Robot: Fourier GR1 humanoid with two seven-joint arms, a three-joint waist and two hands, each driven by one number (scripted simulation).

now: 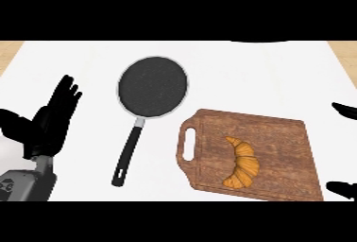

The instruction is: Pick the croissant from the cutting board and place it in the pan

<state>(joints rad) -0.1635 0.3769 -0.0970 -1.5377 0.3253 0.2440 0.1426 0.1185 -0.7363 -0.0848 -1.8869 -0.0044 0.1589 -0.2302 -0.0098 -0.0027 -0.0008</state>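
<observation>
Croissant (242, 163), lying at lower right on the cutting board (279, 137), is judged light, soft and flaky, best taken across its thick middle; left robot hand (52, 120) rests open, right robot hand (343, 109) indeterminate.

Bright, even light washes the white counter (265, 75) nearly shadowless, with no glare, while the left hand (52, 118) reads as a flat black silhouette.
</observation>
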